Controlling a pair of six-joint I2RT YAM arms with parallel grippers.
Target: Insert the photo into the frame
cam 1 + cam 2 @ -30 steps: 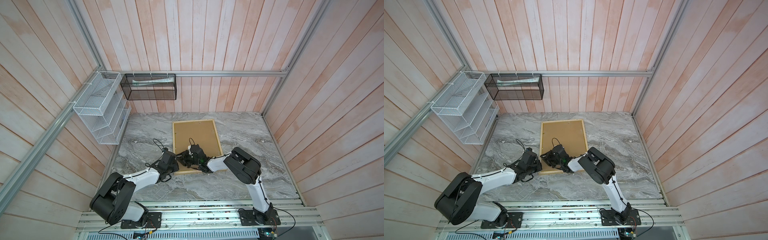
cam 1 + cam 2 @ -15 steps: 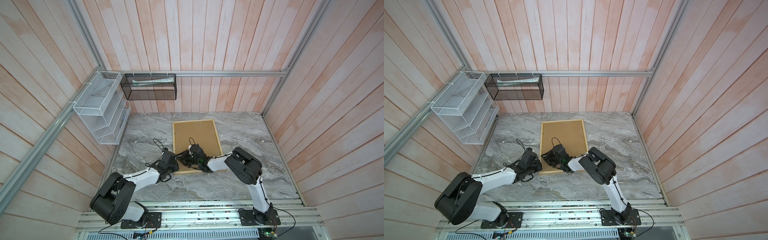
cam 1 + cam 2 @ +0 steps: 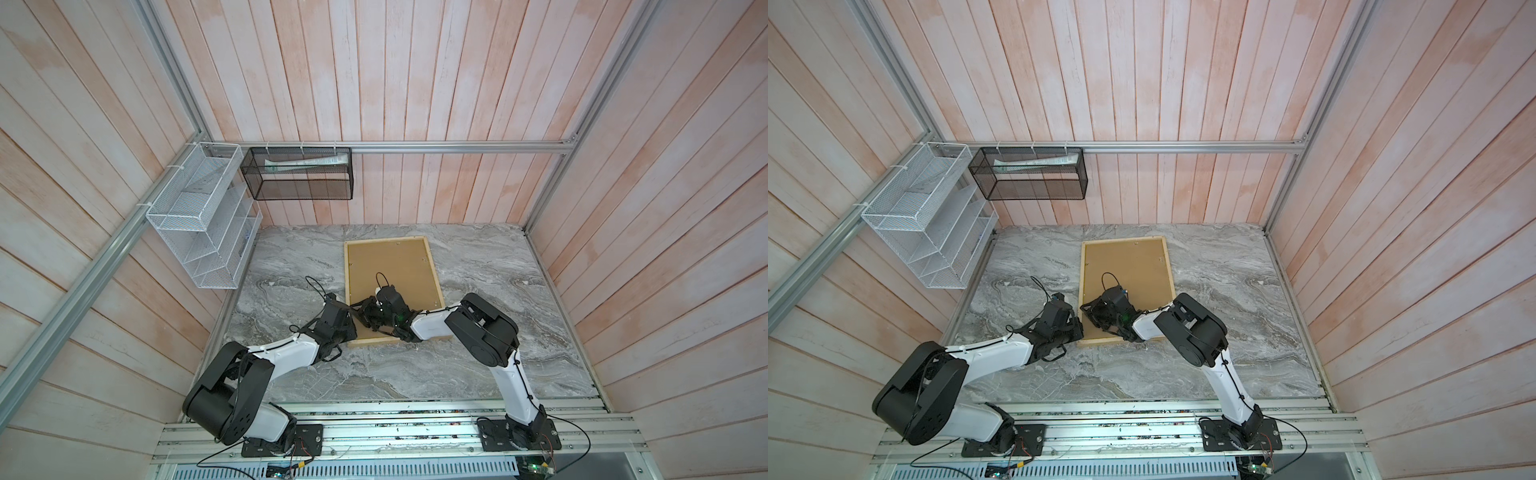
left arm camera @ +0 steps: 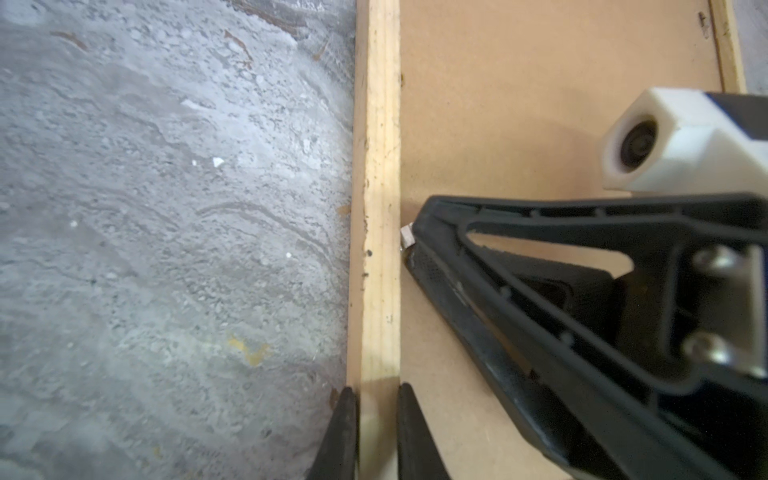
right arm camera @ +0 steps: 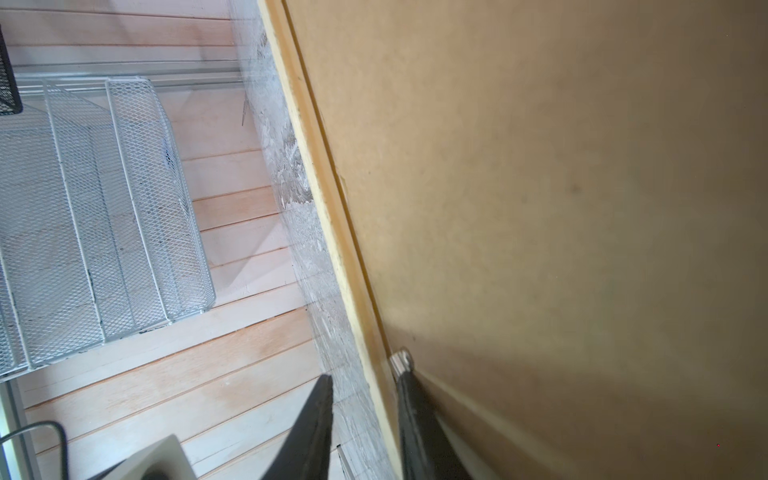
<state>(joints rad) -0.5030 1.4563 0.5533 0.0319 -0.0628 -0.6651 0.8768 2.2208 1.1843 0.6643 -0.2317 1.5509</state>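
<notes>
The frame (image 3: 346, 274) (image 3: 1081, 274) lies face down on the marble table, its brown backing panel (image 3: 390, 266) (image 3: 1125, 266) filling it. The photo is hidden. My left gripper (image 4: 377, 399) (image 3: 349, 322) is shut on the frame's pale left rail (image 4: 380, 208) near the front corner. My right gripper (image 5: 365, 399) (image 3: 358, 309) reaches across the panel to the same rail (image 5: 328, 199). Its jaws stand apart astride the rail. One fingertip (image 5: 409, 399) presses against a small metal tab (image 5: 401, 360) (image 4: 407, 237) at the panel's edge, and the other hangs free outside the rail.
A white wire rack (image 3: 203, 224) hangs on the left wall, close to the table's left edge. A black mesh basket (image 3: 297, 174) with papers hangs on the back wall. The grey marble table (image 3: 478, 270) stretches to the right of the frame.
</notes>
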